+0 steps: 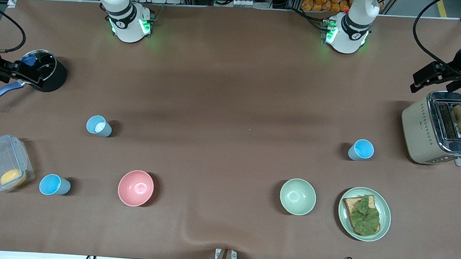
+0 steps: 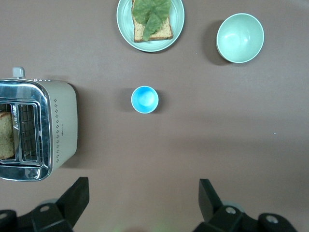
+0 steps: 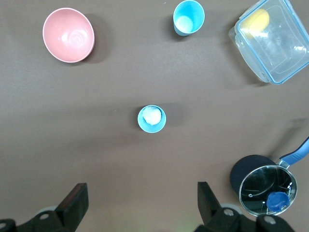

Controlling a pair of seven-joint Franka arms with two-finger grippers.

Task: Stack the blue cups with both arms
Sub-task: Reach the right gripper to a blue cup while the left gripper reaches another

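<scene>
Three blue cups stand upright on the brown table. A dull grey-blue cup (image 1: 99,126) (image 3: 151,119) stands toward the right arm's end. A sky-blue cup (image 1: 54,185) (image 3: 188,18) stands nearer the front camera, beside a clear container. A bright sky-blue cup (image 1: 361,149) (image 2: 145,99) stands toward the left arm's end, beside the toaster. My left gripper (image 2: 143,203) is open and empty, high over the table, apart from the bright cup. My right gripper (image 3: 141,203) is open and empty, high over the table, apart from the grey-blue cup. Both grippers show in the front view.
A pink bowl (image 1: 135,187), a green bowl (image 1: 297,196) and a plate with toast and lettuce (image 1: 385,211) stand near the front edge. A toaster (image 1: 438,128) holds a bread slice. A clear container (image 1: 2,163) and a lidded black pot (image 1: 44,70) stand at the right arm's end.
</scene>
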